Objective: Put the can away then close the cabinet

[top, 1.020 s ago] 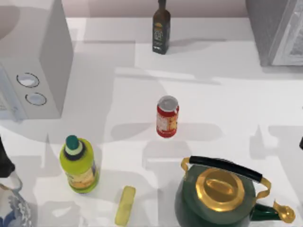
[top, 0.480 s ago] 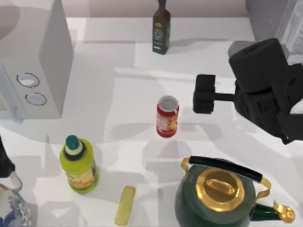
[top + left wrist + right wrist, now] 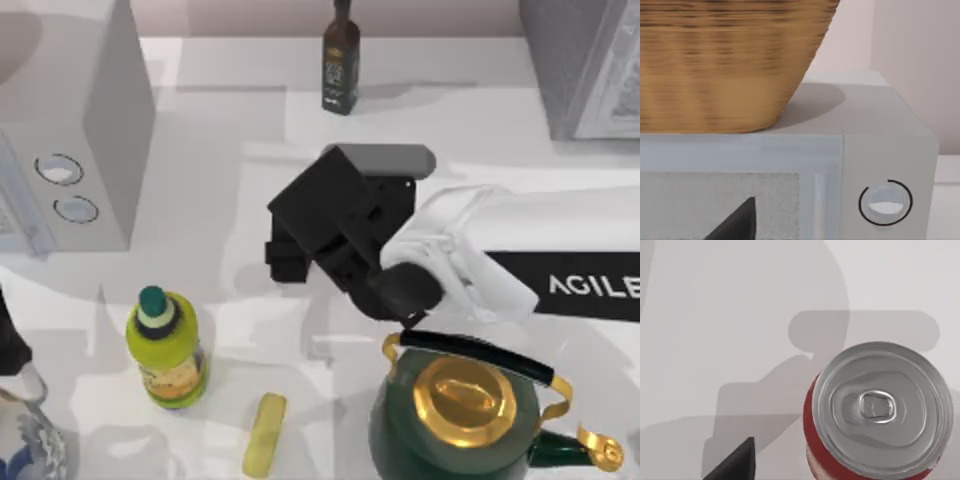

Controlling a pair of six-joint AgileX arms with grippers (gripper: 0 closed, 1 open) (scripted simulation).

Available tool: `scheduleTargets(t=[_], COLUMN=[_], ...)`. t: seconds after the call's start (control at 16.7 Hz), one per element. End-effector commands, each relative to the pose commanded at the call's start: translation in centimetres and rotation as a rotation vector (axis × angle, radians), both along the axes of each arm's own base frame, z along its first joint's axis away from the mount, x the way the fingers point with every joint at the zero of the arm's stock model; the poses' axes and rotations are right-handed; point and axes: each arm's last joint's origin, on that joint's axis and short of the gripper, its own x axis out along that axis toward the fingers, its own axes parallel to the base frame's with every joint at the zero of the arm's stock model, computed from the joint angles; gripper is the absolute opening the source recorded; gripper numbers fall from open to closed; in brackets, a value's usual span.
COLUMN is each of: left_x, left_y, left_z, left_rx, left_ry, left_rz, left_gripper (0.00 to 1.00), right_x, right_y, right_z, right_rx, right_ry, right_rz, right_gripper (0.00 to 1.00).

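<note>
the right arm reaches in from the top view's right edge, at about 3 o'clock, and its black right gripper (image 3: 300,250) hangs over the middle of the white table (image 3: 470,150). in the right wrist view the can (image 3: 880,410) stands upright on the table straight below the camera, its long axis vertical and its silver top with the pull tab facing up, the red wall showing just under the rim; the top view has it covered by the wrist. whether the right gripper's fingers are apart or together i cannot tell, and nothing shows them touching the can. around the gripper in the top view: the dark glass bottle (image 3: 341,62) at 12 o'clock near the far edge, the yellow-green bottle (image 3: 166,348) at 8 o'clock, a small yellow bar (image 3: 264,434) at 7 o'clock, and the green kettle (image 3: 462,415) at 5 o'clock, just beside the arm. the left arm is parked at the left; its wrist view faces the microwave (image 3: 880,150) with a woven basket (image 3: 730,60) resting on top.
</note>
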Motion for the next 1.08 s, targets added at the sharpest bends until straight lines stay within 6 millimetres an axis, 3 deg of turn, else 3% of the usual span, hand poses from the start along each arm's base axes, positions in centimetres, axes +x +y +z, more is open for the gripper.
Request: scheduleTargets(t=[0.18,0.48,0.84,1.08], left_x=[0.0,0.0,0.0,0.0], left_y=[0.0,0.0,0.0,0.0], left_z=[0.0,0.0,0.0,0.0], left_rx=[0.0,0.0,0.0,0.0], left_ry=[0.0,0.0,0.0,0.0], left_rz=[0.0,0.0,0.0,0.0], left_gripper=[1.0,1.0,1.0,1.0], right_x=[-0.4,-0.2,3.7,4.1], right_y=[1.0,0.8,0.6,0.9], right_z=[-1.3,-1.3,-4.1,-5.5], right_rx=[-0.024,-0.023,-0.025,-0.022], right_ry=[0.013,0.013,0.011,0.011], right_rz=[0.001,-0.002,0.002,0.001], right_gripper=[1.0,1.0,1.0,1.0])
